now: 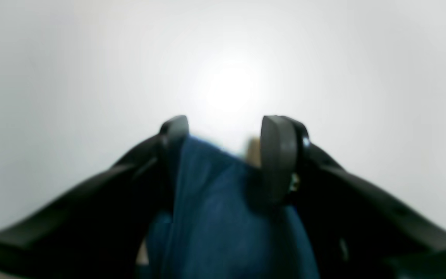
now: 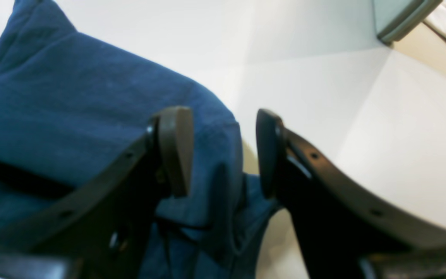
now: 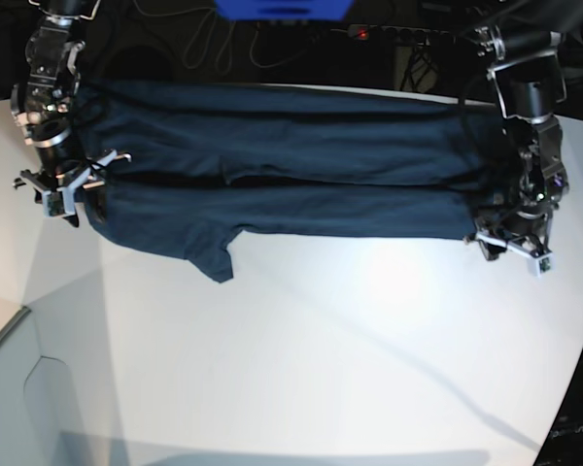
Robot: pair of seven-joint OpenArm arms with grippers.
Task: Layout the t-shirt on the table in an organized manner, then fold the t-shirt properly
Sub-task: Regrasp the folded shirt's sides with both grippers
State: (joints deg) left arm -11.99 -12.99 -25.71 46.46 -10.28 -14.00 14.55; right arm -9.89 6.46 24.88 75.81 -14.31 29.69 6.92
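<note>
Stretching the t-shirt between both arms across the far side of the tabletop, I am mid-fold along its length. My left gripper has bunched cloth between its part-open jaws; my right gripper has jaws straddling a fold, though whether they grip I cannot tell. Next, I judge, both ends must travel evenly.

Blue box, cables and a red-lit power strip behind, in the dark.
</note>
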